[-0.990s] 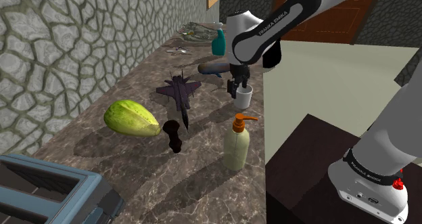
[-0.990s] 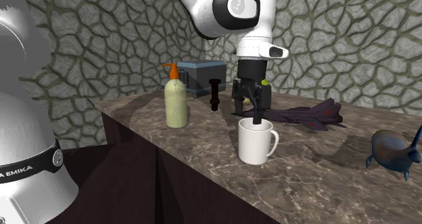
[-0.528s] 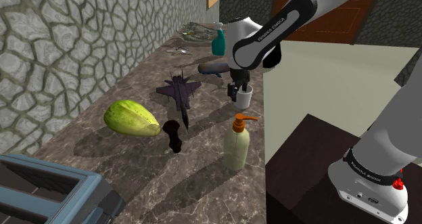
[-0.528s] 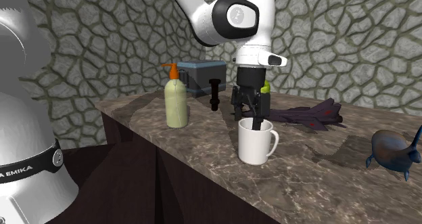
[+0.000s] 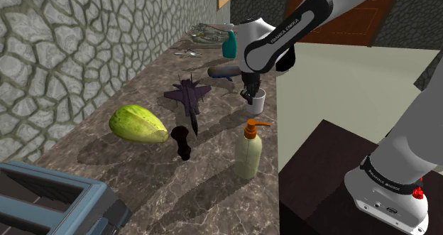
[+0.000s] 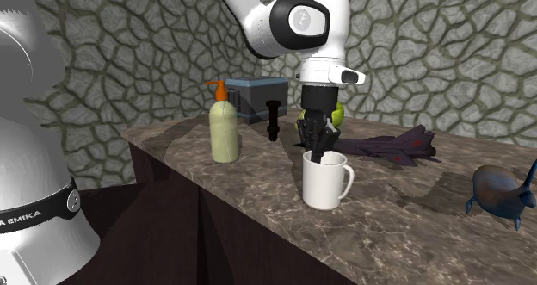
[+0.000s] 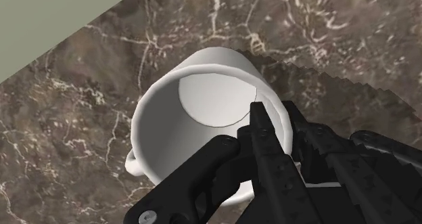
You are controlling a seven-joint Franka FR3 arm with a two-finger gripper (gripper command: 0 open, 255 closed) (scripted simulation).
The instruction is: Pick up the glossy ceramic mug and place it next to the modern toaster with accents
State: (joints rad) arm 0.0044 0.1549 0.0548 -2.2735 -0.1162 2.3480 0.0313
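One white mug (image 6: 327,182), gripped at its rim.
The gripper (image 6: 318,152) fingers (image 7: 270,155) pinch its wall, seemingly one inside, ready for lifting toward the distant toaster (image 5: 50,201).

Mug (image 5: 258,99) (image 6: 325,182) (image 7: 196,114): plain white, glossy, upright, empty. Stands on marble counter (image 5: 213,177) close to its open long edge, handle toward second exterior view's right. Gripper (image 7: 274,114) clasps rim wall, one finger inside, other outside, opposite handle.

Toaster (image 5: 50,205) (image 6: 256,101): blue-grey box, dark trim, two top slots. Upright at counter's end, well apart from mug.
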